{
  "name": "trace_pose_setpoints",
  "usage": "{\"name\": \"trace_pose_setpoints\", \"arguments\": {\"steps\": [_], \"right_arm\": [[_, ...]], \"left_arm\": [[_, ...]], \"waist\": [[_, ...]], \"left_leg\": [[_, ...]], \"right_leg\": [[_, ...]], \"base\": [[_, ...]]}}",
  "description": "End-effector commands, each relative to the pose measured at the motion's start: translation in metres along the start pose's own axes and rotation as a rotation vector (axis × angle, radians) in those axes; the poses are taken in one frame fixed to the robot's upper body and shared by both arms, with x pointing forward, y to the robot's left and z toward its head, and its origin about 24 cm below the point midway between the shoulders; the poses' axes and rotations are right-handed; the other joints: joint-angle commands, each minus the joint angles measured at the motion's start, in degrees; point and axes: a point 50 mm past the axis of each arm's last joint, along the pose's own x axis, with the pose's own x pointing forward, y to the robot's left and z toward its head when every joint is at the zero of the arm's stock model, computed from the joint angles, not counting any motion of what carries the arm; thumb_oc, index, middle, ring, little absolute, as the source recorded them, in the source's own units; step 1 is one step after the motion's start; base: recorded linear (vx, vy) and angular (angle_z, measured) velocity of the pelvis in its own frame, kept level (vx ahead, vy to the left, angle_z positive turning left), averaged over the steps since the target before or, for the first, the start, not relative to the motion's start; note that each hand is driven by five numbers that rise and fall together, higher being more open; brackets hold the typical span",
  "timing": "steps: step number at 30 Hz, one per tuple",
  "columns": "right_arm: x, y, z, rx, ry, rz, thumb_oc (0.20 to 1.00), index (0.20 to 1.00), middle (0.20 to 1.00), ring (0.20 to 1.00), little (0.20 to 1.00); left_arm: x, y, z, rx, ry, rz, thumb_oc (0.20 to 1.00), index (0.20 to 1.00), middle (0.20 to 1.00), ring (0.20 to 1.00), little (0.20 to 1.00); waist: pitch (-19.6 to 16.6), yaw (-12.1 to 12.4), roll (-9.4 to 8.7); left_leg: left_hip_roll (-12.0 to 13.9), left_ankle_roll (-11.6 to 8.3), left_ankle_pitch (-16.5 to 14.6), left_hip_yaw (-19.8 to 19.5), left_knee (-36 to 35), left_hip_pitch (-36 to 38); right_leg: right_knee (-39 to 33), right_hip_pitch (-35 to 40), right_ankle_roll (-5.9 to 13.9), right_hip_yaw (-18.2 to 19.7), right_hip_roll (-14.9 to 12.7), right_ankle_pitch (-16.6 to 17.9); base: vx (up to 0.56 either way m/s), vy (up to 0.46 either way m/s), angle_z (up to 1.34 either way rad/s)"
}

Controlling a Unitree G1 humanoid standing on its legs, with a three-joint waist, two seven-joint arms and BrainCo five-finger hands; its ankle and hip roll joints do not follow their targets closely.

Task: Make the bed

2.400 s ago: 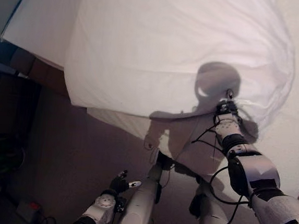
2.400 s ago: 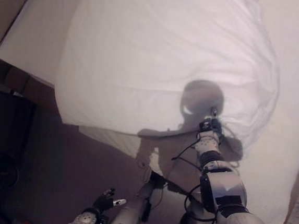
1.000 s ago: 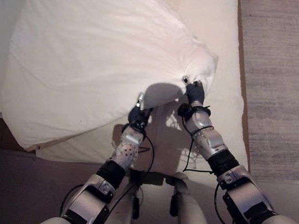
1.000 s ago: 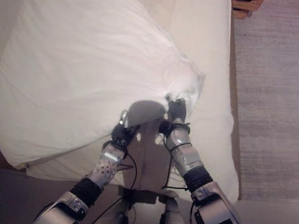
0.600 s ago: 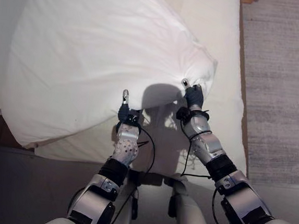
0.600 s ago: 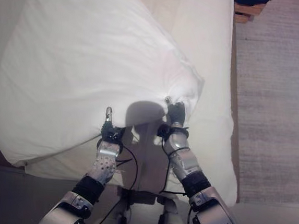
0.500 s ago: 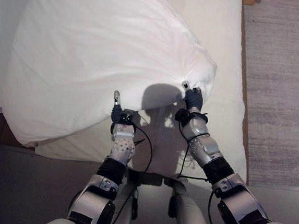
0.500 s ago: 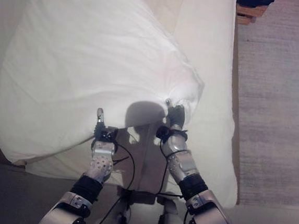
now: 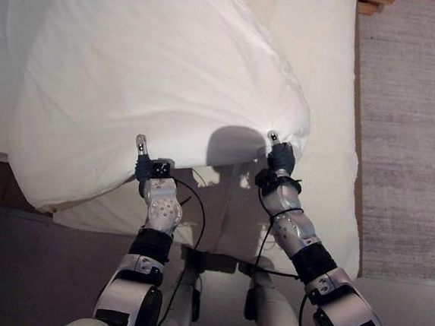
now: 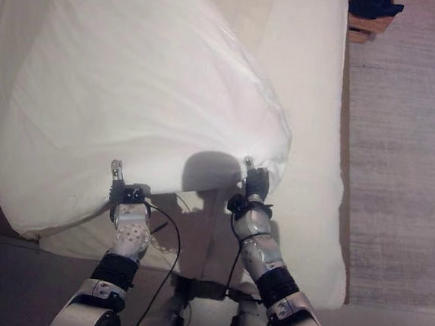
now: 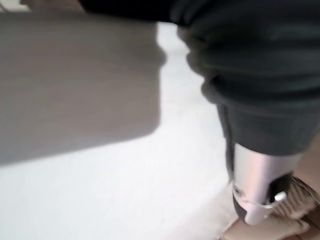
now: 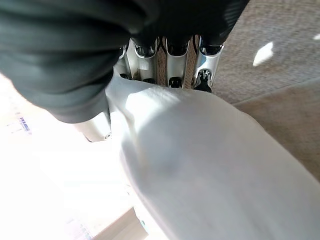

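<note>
A big white duvet point(image 9: 157, 66) lies puffed up over the bed point(image 9: 329, 58), its near edge raised above the white sheet. My right hand point(image 9: 281, 159) is at the duvet's near right corner. In the right wrist view its fingers point(image 12: 172, 62) curl under the white cloth point(image 12: 200, 160), with the thumb over it. My left hand point(image 9: 149, 174) is further left at the same near edge, one finger sticking up against the cloth. The left wrist view has its thumb point(image 11: 260, 190) beside white fabric; its grip is hidden.
Grey carpet point(image 9: 409, 149) runs along the bed's right side, past a thin wooden frame edge point(image 9: 357, 107). A dark object on something wooden point(image 10: 372, 9) sits at the far right corner. Dark floor point(image 9: 25, 268) lies at the lower left by the bed's foot.
My left hand has slid left along the duvet's near edge, away from the right hand. The right hand has taken hold at the corner. The camera turned since the earliest frames.
</note>
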Motion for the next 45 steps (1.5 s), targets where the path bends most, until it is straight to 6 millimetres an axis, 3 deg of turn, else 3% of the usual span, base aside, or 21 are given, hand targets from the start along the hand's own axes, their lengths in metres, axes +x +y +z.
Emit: {"name": "trace_pose_setpoints", "arguments": {"steps": [1, 8, 13, 21, 23, 24, 27, 29, 30, 31, 32, 33, 34, 35, 36, 37, 38, 40, 41, 42, 45], "right_arm": [[-0.004, -0.068, 0.035, 0.100, -0.216, -0.215, 0.200, 0.200, 0.200, 0.200, 0.200], [-0.005, -0.073, 0.017, 0.124, -0.110, -0.142, 0.200, 0.200, 0.200, 0.200, 0.200], [-0.009, -0.074, 0.001, 0.097, -0.021, -0.083, 0.200, 0.200, 0.200, 0.200, 0.200], [-0.012, -0.079, 0.004, 0.078, -0.027, -0.062, 0.200, 0.200, 0.200, 0.200, 0.200], [-0.014, -0.080, 0.004, 0.092, -0.021, -0.055, 0.200, 0.200, 0.200, 0.200, 0.200], [-0.014, -0.080, 0.004, 0.093, -0.021, -0.055, 0.200, 0.200, 0.200, 0.200, 0.200], [-0.018, -0.081, -0.002, 0.118, 0.003, -0.047, 0.200, 0.200, 0.200, 0.200, 0.200], [-0.021, -0.086, -0.001, 0.151, -0.002, -0.069, 0.200, 0.200, 0.200, 0.200, 0.200], [-0.021, -0.086, -0.001, 0.151, -0.002, -0.070, 0.200, 0.200, 0.200, 0.200, 0.200], [-0.026, -0.093, -0.002, 0.151, 0.001, -0.089, 0.200, 0.200, 0.200, 0.200, 0.200], [-0.026, -0.093, -0.002, 0.151, 0.001, -0.089, 0.200, 0.200, 0.200, 0.200, 0.200], [-0.028, -0.093, -0.002, 0.167, 0.005, -0.108, 0.200, 0.200, 0.200, 0.200, 0.200], [-0.027, -0.087, -0.007, 0.187, 0.019, -0.103, 0.200, 0.200, 0.200, 0.200, 0.200], [-0.026, -0.086, -0.007, 0.188, 0.018, -0.103, 0.200, 0.200, 0.200, 0.200, 0.200], [-0.025, -0.082, -0.010, 0.204, 0.023, -0.106, 0.200, 0.200, 0.200, 0.200, 0.200], [-0.023, -0.078, -0.015, 0.227, 0.041, -0.117, 0.200, 0.200, 0.200, 0.200, 0.200], [-0.023, -0.079, -0.015, 0.227, 0.041, -0.116, 0.200, 0.200, 0.200, 0.200, 0.200], [-0.024, -0.079, -0.019, 0.256, 0.050, -0.123, 0.200, 0.200, 0.200, 0.200, 0.200], [-0.027, -0.082, -0.026, 0.280, 0.073, -0.132, 0.200, 0.200, 0.200, 0.200, 0.200], [-0.027, -0.082, -0.026, 0.280, 0.073, -0.132, 0.200, 0.200, 0.200, 0.200, 0.200], [-0.035, -0.089, -0.041, 0.349, 0.114, -0.203, 0.200, 0.200, 0.200, 0.200, 0.200]], "left_arm": [[0.023, 0.009, 0.075, 0.177, -0.285, -0.075, 0.200, 0.200, 0.200, 0.200, 0.200], [0.025, 0.003, 0.075, 0.399, -0.218, -0.255, 0.200, 0.200, 0.200, 0.200, 0.200], [0.021, 0.006, 0.077, 0.404, -0.196, -0.314, 0.200, 0.200, 0.200, 0.200, 0.200], [0.011, 0.002, 0.064, 0.349, -0.157, -0.381, 0.200, 0.200, 0.200, 0.200, 0.200], [0.008, -0.003, 0.063, 0.352, -0.162, -0.410, 0.200, 0.200, 0.200, 0.200, 0.200], [0.008, -0.003, 0.063, 0.352, -0.163, -0.411, 0.200, 0.200, 0.200, 0.200, 0.200], [0.009, -0.007, 0.066, 0.328, -0.171, -0.414, 0.200, 0.200, 0.200, 0.200, 0.200], [0.011, -0.009, 0.067, 0.314, -0.170, -0.413, 0.200, 0.200, 0.200, 0.200, 0.200], [0.011, -0.009, 0.067, 0.315, -0.169, -0.413, 0.200, 0.200, 0.200, 0.200, 0.200], [0.012, -0.009, 0.060, 0.337, -0.142, -0.423, 0.200, 0.200, 0.200, 0.200, 0.200], [0.013, -0.009, 0.060, 0.337, -0.142, -0.424, 0.200, 0.200, 0.200, 0.200, 0.200], [0.009, -0.012, 0.050, 0.372, -0.107, -0.463, 0.200, 0.200, 0.200, 0.200, 0.200], [0.009, -0.013, 0.051, 0.380, -0.112, -0.467, 0.200, 0.200, 0.200, 0.200, 0.200], [0.009, -0.014, 0.051, 0.380, -0.113, -0.467, 0.200, 0.200, 0.200, 0.200, 0.200], [0.010, -0.015, 0.053, 0.393, -0.125, -0.461, 0.200, 0.200, 0.200, 0.200, 0.200], [0.009, -0.013, 0.053, 0.405, -0.130, -0.457, 0.200, 0.200, 0.200, 0.200, 0.200], [0.009, -0.013, 0.053, 0.405, -0.130, -0.456, 0.200, 0.200, 0.200, 0.200, 0.200], [0.010, -0.011, 0.047, 0.410, -0.104, -0.455, 0.200, 0.200, 0.200, 0.200, 0.200], [0.010, -0.006, 0.043, 0.417, -0.082, -0.441, 0.200, 0.200, 0.200, 0.200, 0.200], [0.010, -0.006, 0.043, 0.417, -0.082, -0.440, 0.200, 0.200, 0.200, 0.200, 0.200], [0.011, 0.000, 0.037, 0.426, -0.064, -0.404, 0.200, 0.200, 0.200, 0.200, 0.200]], "waist": [[-8.8, -1.1, -1.05], [-8.1, -0.8, 0.21], [-7.8, -0.1, 0.87], [-7.0, -0.4, 1.79], [-8.4, -0.9, 1.56], [-8.5, -1.0, 1.53], [-10.6, -1.7, 1.39], [-12.5, -2.3, 1.89], [-12.5, -2.3, 1.88], [-14.6, -3.4, 1.96], [-14.7, -3.4, 1.89], [-14.8, -3.6, 0.61], [-14.3, -3.0, 0.29], [-14.4, -2.9, 0.10], [-14.0, -2.2, 0.37], [-14.4, -1.7, 1.89], [-14.4, -1.6, 1.91], [-14.3, -2.5, 2.93], [-14.5, -3.4, 3.10], [-14.4, -3.4, 3.10], [-15.1, -5.1, 2.35]], "left_leg": [[-3.1, 0.62, -4.8, -0.3, 0.0, 1.1], [-3.1, 1.08, -4.8, -0.9, 0.0, 2.4], [-3.1, 1.04, -5.8, -1.6, 0.9, 5.6], [-4.0, -0.05, -7.5, -6.1, 10.6, 1.3], [0.9, -1.25, -6.8, -7.9, 9.5, 2.0], [0.8, -1.25, -6.5, -8.0, 9.4, 1.9], [10.7, -3.29, -1.7, -8.3, 6.1, 2.9], [13.3, -5.04, -0.7, -6.7, 5.7, 3.0], [13.3, -5.05, -0.7, -6.7, 5.7, 3.0], [12.4, -6.23, -3.5, -3.7, 5.1, 4.1], [12.3, -6.15, -3.3, -3.8, 5.1, 3.9], [6.9, -5.13, -7.3, -3.3, 9.6, 2.2], [5.6, -4.28, -8.5, -1.8, 10.8, 1.7], [5.4, -4.17, -8.4, -1.7, 10.8, 1.4], [5.0, -3.70, -8.8, 0.2, 10.9, 1.5], [3.3, -2.60, -8.1, 2.3, 8.5, 2.3], [3.3, -2.66, -8.1, 2.3, 8.3, 2.5], [1.5, -2.14, -6.1, 2.8, 5.4, 3.9], [-0.5, -1.74, -5.2, 3.0, 2.9, 6.0], [-0.5, -1.79, -5.2, 3.0, 2.7, 6.3], [-4.4, -1.44, -4.8, 2.2, 1.7, 8.2]], "right_leg": [[2.5, 0.9, 0.89, 0.0, 1.0, 0.0], [8.1, -0.1, -0.10, 1.2, 1.1, -2.5], [10.9, 1.3, -0.76, 1.5, 1.5, -4.9], [13.4, 2.4, -1.47, -1.6, -0.8, -6.3], [13.9, 3.4, -0.67, -2.4, -3.4, -7.3], [13.7, 3.3, -0.68, -2.4, -3.5, -7.0], [15.8, 4.5, 0.76, -1.7, -8.6, -8.2], [15.6, 5.0, 1.93, -1.9, -11.8, -7.1], [15.5, 5.1, 1.98, -1.9, -11.8, -7.1], [14.2, 6.4, 3.95, -3.2, -15.9, -3.0], [13.9, 6.4, 4.00, -3.3, -16.0, -2.6], [11.2, 7.1, 4.98, -3.8, -21.3, 9.1], [11.0, 5.9, 4.84, -5.2, -22.4, 11.8], [10.8, 5.7, 4.89, -5.0, -22.6, 12.1], [11.3, 5.0, 4.63, -8.5, -22.7, 11.9], [14.2, 4.9, 3.29, -11.7, -20.1, 6.1], [14.6, 4.8, 3.23, -11.5, -20.1, 5.9], [18.1, 4.1, 0.73, -8.7, -11.7, -2.5], [19.8, 3.9, -1.10, -7.2, -4.5, -7.1], [19.9, 4.0, -1.14, -7.2, -4.5, -7.3], [17.4, 4.0, -1.95, -3.8, 4.0, -8.2]], "base": [[-0.01, 0.031, 0.00], [0.00, 0.004, 0.00], [0.01, -0.017, 0.02], [-0.07, 0.001, 0.31], [0.01, 0.182, 0.62], [0.01, 0.209, 0.57], [0.09, 0.529, 0.72], [0.08, 0.471, 0.44], [0.10, 0.618, 0.20], [0.06, 0.419, 0.11], [0.07, 0.852, 0.23], [-0.03, 0.657, 0.31], [-0.03, 0.657, 0.28], [-0.06, 0.444, 0.13], [-0.05, 0.658, -0.27], [-0.04, 0.648, -0.49], [-0.03, 0.628, -0.70], [0.03, 0.515, -0.30], [0.06, 0.456, 0.06], [0.08, 0.389, 0.25], [0.08, 0.256, 0.25]]}}
